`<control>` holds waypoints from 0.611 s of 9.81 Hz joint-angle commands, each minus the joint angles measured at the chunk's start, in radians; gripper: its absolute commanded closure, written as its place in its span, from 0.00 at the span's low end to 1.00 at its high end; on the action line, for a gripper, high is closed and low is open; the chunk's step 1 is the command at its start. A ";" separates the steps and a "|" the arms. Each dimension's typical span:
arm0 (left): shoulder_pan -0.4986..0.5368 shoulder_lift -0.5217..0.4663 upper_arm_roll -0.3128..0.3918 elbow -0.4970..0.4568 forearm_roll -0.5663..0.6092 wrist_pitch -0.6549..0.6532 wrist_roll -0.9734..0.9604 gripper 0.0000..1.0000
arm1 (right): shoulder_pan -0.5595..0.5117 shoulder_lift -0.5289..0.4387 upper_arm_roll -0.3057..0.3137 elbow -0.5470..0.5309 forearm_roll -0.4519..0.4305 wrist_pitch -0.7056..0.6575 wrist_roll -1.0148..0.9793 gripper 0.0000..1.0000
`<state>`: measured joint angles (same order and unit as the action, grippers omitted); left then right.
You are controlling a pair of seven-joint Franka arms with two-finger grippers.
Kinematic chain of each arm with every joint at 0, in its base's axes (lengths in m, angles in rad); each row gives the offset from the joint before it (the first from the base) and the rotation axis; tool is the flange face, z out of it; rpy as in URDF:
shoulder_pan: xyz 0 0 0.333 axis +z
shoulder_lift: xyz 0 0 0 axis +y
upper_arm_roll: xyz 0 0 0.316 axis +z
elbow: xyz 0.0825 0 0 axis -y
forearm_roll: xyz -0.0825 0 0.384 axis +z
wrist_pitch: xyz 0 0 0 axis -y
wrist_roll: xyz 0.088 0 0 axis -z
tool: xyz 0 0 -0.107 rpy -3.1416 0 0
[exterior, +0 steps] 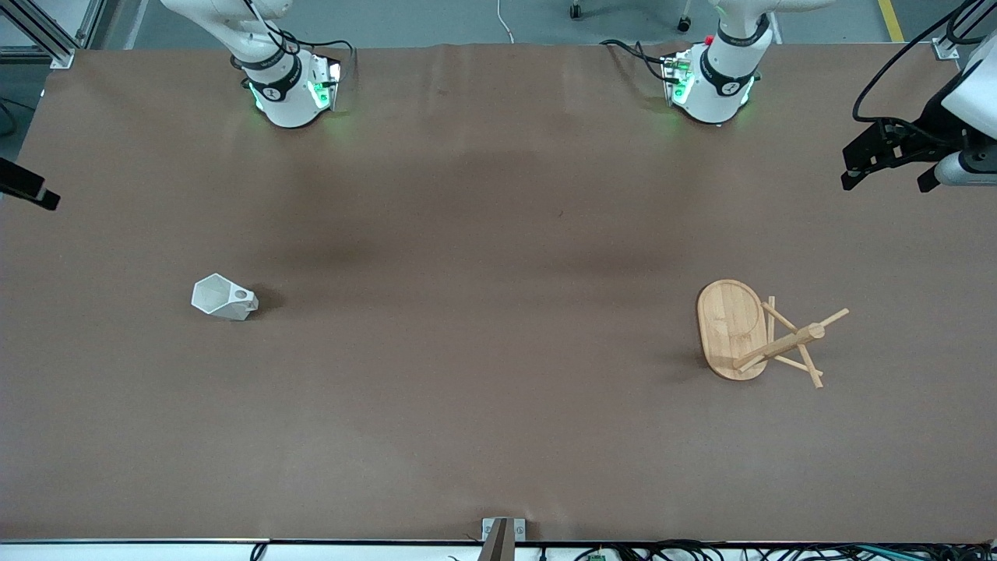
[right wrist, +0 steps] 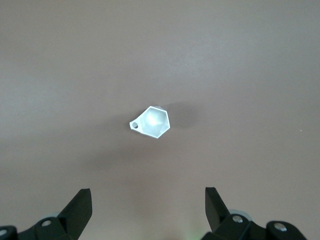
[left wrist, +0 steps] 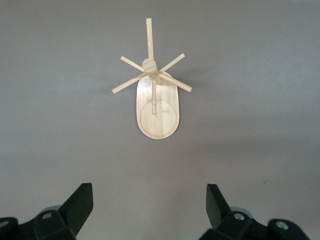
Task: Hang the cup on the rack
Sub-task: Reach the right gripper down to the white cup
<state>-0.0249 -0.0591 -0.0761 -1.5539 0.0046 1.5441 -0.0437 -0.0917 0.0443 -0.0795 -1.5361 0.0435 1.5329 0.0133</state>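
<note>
cup (exterior: 223, 298): sitting on the table (exterior: 483, 389), right arm's end
rack (exterior: 759, 333): standing at left arm's end, well apart from cup

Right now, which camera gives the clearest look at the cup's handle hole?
The right wrist view: it looks straight down on the cup, with the pierced tab clear at its edge. The front view shows the cup small, hole still visible. The left wrist view misses it.

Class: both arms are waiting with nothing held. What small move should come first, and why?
Probably lower the right end effector, open, toward the cup. The cup stands alone at the right arm's end of the table, apart from the rack, and nothing holds it yet.
</note>
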 commanded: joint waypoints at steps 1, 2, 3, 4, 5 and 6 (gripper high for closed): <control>-0.001 0.016 -0.002 -0.011 -0.017 -0.007 -0.004 0.00 | -0.017 -0.034 0.009 -0.264 -0.013 0.209 -0.012 0.00; -0.001 0.018 -0.002 -0.011 -0.017 -0.007 -0.004 0.00 | -0.020 -0.032 0.009 -0.345 -0.019 0.296 -0.012 0.00; -0.001 0.018 -0.002 -0.011 -0.020 -0.007 -0.002 0.00 | -0.025 -0.028 0.009 -0.448 -0.020 0.419 -0.015 0.00; 0.003 0.018 -0.002 -0.011 -0.029 -0.007 -0.002 0.00 | -0.022 -0.023 0.009 -0.543 -0.020 0.540 -0.022 0.00; 0.006 0.018 -0.001 -0.011 -0.029 -0.007 0.004 0.00 | -0.022 0.000 0.009 -0.620 -0.020 0.655 -0.029 0.00; 0.008 0.018 -0.001 -0.011 -0.029 -0.006 0.007 0.00 | -0.022 0.044 0.009 -0.684 -0.020 0.785 -0.045 0.00</control>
<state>-0.0234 -0.0581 -0.0769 -1.5537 -0.0050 1.5441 -0.0436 -0.0960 0.0755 -0.0842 -2.1232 0.0373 2.1921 -0.0087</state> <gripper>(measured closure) 0.000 0.000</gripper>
